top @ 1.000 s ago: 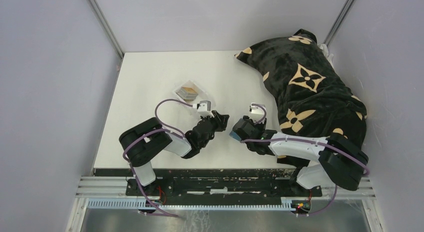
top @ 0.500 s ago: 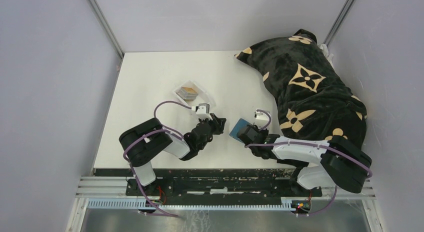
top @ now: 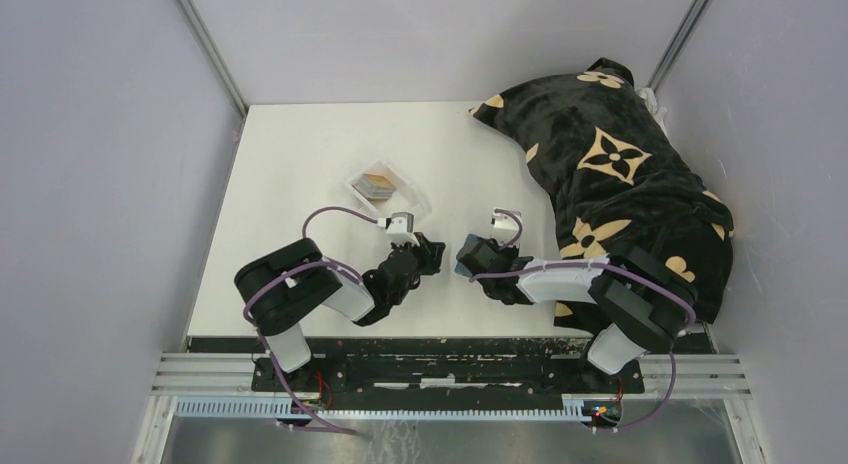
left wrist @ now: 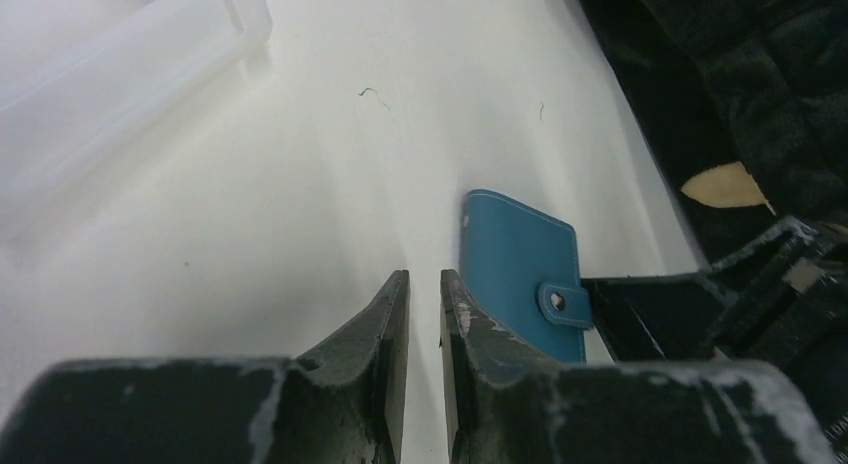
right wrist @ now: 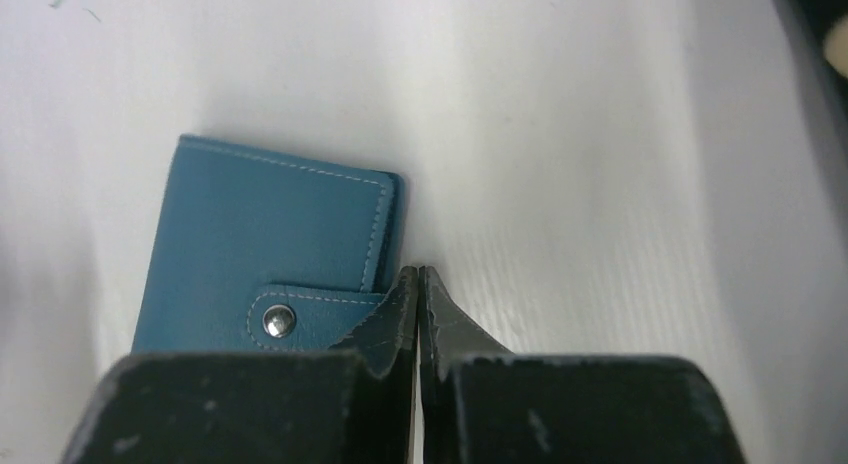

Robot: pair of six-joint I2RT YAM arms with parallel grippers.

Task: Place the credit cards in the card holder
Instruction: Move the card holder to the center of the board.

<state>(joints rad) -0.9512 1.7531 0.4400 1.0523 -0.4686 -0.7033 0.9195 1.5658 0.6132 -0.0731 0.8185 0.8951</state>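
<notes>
Teal card holder (right wrist: 270,224) lying flat on the tabletop (right wrist: 600,134), folded shut, snap tab (right wrist: 310,306) pressed down over the edge. Right claw (right wrist: 420,276) clenched tight, tips pressed together, parked right at the tab edge of the card holder, touching or nearly so. No telling from here of any tab nipped between the tips. Left claw (left wrist: 423,279) down low near the other side of the card holder, parted by a thin gap, holding nothing. Credit cards (top: 377,184) well apart from all this, stacked in the clear tray (top: 410,198) farther back on the tabletop, none in the card holder yet. Big black blanket with tan flowers (top: 610,174) heaped along the right side. Step in hand, by the look of it: getting the card holder open. To do it well, slide one thin tip under the loose end of the snap tab and lift gently until the pop of the snap. Press down on the cover with the left claw, to stop the whole thing from sliding or lifting off the tabletop. Go slow, and pull up and away from the fold, not sideways. Then fold the cover back like a book and keep it pinned flat before fetching any card.
</notes>
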